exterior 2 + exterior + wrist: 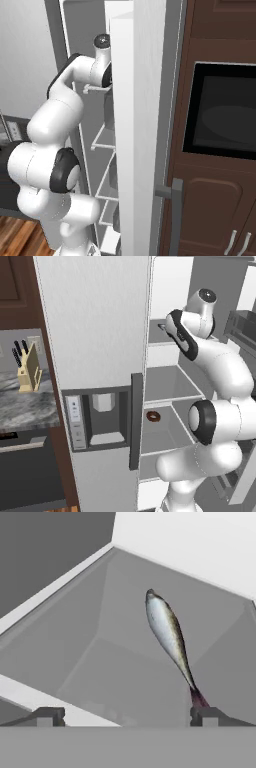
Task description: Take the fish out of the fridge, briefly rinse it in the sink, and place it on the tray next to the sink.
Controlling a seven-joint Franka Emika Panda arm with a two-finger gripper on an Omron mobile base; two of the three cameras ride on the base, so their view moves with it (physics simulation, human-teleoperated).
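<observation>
The fridge (95,331) door is open, and the arm reaches in to an upper shelf (165,336); the fish (169,634) lies flat on that shelf, right in front of the gripper (125,716); its tail points at one fingertip (201,713) and its head points away; the jaws are wide open and hold nothing yet. The fish looks small, thin and light; its skin is shiny, so it may be slippery and a bit soft. I think the best place to grab is the thick middle, not the skinny tail; squeeze gently so it does not slide out. A doughnut (153,416) sits on a lower shelf; leave it alone.
</observation>
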